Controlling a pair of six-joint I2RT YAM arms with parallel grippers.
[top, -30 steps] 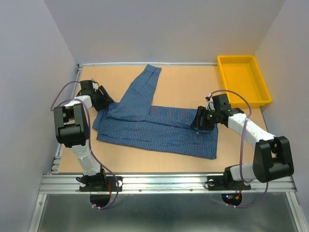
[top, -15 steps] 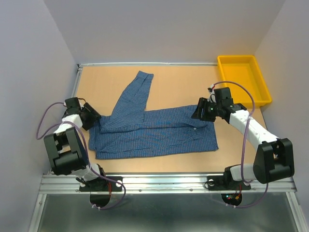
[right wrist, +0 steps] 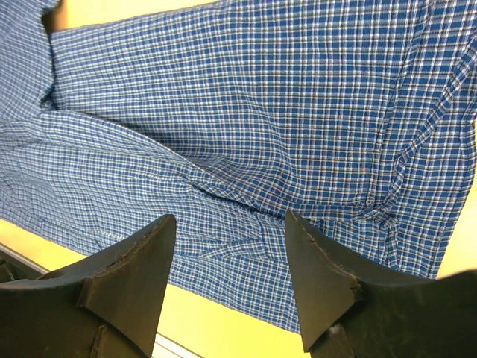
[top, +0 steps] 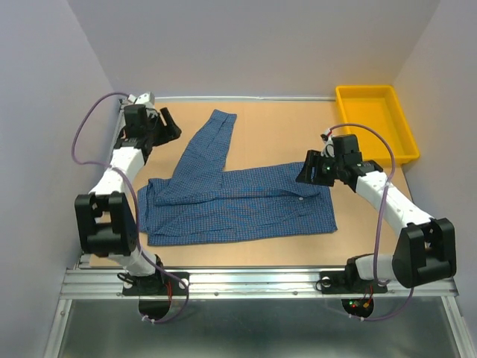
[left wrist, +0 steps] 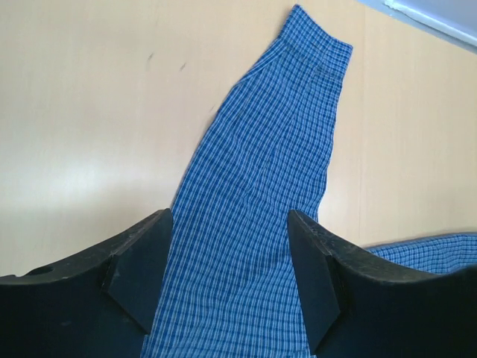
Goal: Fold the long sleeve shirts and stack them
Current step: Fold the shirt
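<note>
Left gripper point(top: 168, 128): hovers at the far left of the table, just left of the raised sleeve; its jaws stand apart and hold nothing. In the left wrist view point(left wrist: 227, 220) the checked cloth shows between the two black fingers point(left wrist: 141, 261), lying below them.
Sleeve point(top: 205, 149): runs from the shirt's body up and away toward the far edge and lies flat on the wood. In the wrist view point(left wrist: 261, 186) it narrows toward its end.
Cuff point(top: 223, 117): at the sleeve's far tip, seen as a stitched band point(left wrist: 317, 48).
Blue check shirt point(top: 238, 205): spread across the middle of the table, its long side running left to right, with creases near the left end.
Wooden table point(top: 283, 127): bare tan board around the shirt.
Right gripper point(top: 307, 173): over the shirt's far right corner, jaws spread and empty. In the right wrist view point(right wrist: 229, 220) the rumpled cloth point(right wrist: 261, 112) fills the gap beneath.
Yellow bin point(top: 376, 123): far right corner, well apart from the shirt.
</note>
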